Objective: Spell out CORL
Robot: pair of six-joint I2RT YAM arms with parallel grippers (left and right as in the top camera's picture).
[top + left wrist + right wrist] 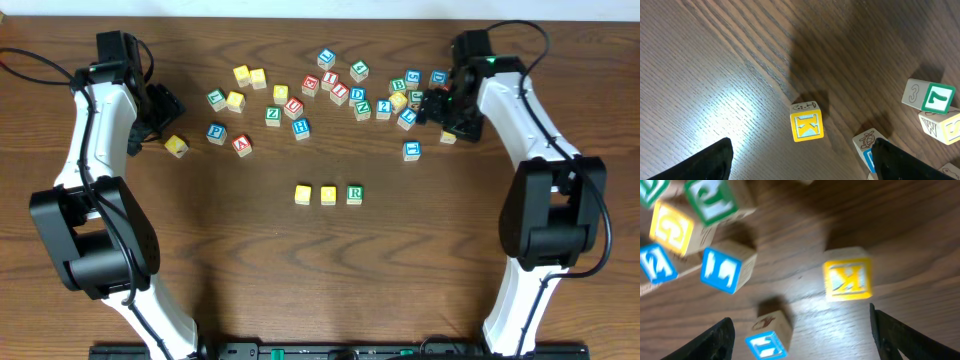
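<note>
**Grippers both spread wide, empty; three cubes in row**

Left gripper: only its two dark fingertips show, at the bottom corners of the wrist view. They are spread wide, with nothing between them or touching them. Stray cube, yellow, lies just ahead on the table; its letter is K. Edge cube at bottom right is half hidden behind a fingertip.

Right gripper: same picture, tips at the bottom corners, well apart, gripping nothing. Whole view blurred. K cube, yellow, sits ahead of the tips. Blue cube near one tip is cut off by the bottom edge; its glyph looks like L, cannot confirm.

Overhead: jaws of both are lost against the dark arms. Row at table centre, well apart from the pile: yellow cube, second yellow cube, R cube, just beside one another. Yellow tops too small to read. Row stops at R
</note>
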